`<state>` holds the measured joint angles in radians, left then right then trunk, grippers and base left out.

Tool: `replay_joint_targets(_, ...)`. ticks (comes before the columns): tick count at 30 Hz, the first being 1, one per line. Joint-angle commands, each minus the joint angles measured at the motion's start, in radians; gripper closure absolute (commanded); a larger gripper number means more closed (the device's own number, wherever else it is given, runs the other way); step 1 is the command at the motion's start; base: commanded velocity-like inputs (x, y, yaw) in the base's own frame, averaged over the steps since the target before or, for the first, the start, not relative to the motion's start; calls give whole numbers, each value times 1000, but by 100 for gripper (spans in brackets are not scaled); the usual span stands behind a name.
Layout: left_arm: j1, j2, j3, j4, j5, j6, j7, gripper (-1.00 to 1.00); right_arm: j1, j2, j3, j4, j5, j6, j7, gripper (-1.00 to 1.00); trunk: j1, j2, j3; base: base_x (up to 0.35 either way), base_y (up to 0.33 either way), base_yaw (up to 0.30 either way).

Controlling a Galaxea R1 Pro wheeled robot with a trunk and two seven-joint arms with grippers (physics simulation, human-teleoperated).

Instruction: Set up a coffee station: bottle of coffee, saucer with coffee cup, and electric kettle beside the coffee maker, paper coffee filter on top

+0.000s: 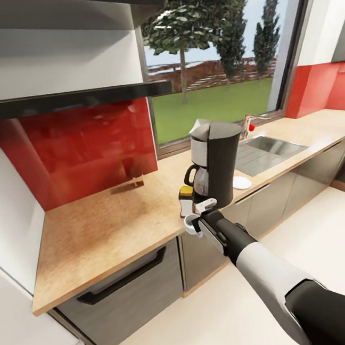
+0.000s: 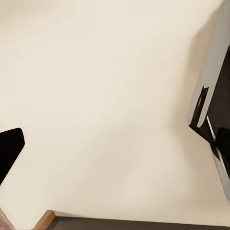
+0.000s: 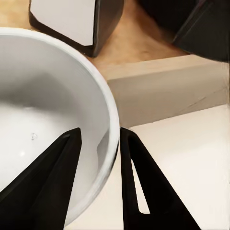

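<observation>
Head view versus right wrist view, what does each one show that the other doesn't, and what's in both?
Head view alone: the tall dark grey coffee maker whole, the small white round saucer beside it, the steel sink and the window. Right wrist view alone: the right gripper with its black fingers astride the rim of the small white coffee cup, one inside, one outside. Both: that cup, the beige wood-look countertop edge and the pale floor.

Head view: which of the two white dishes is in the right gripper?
The small white cup, rim pinched by the right gripper; the flat white saucer lies on the countertop.
</observation>
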<state>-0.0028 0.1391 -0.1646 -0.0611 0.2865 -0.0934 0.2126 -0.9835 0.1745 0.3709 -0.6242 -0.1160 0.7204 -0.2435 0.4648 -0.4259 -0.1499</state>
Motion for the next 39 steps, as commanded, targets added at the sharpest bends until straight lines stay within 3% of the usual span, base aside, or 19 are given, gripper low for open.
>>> replay_joint_targets(1,0,0,-9,0,9,-2,1,-100,-1,0,3,0,-11,2,-7,100,1,-2,-2,0,0,-291)
replay_joint_targets(10,0,3,-8,0,17,-3,-2,-100,-1,0,3,0,-11,3,-7,100,1,-2,-2,118,-42,-291)
replay_joint_targets(25,0,7,-3,0,19,-5,-2,-100,-1,0,3,0,-11,3,-7,100,1,-2,-2,255,-223,-289)
replay_joint_targets(39,0,3,-3,1,19,-5,-2,-100,-1,0,4,-4,-11,2,-7,100,1,-2,-2,281,-186,-29)
